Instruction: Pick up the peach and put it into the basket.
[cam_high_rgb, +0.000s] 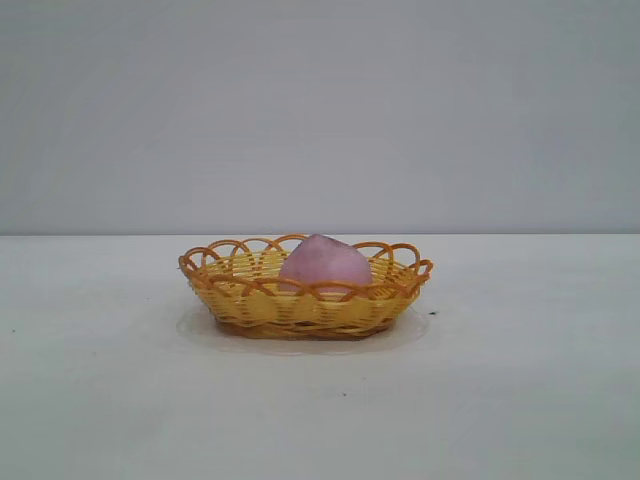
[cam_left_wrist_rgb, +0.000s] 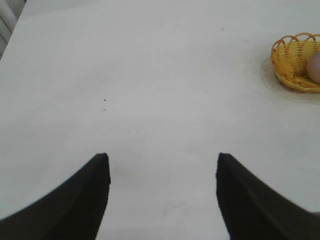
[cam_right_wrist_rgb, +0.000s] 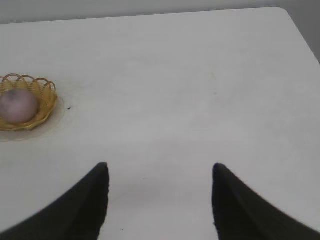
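Note:
The pale pink-mauve peach lies inside the yellow wicker basket at the middle of the white table. Neither arm shows in the exterior view. My left gripper hangs open over bare table, well away from the basket and the peach at that view's edge. My right gripper is open too, with nothing between its fingers, and stands far from the basket holding the peach.
The white table stretches out on both sides of the basket. Its rounded corner and a far edge show in the right wrist view. A grey wall stands behind the table.

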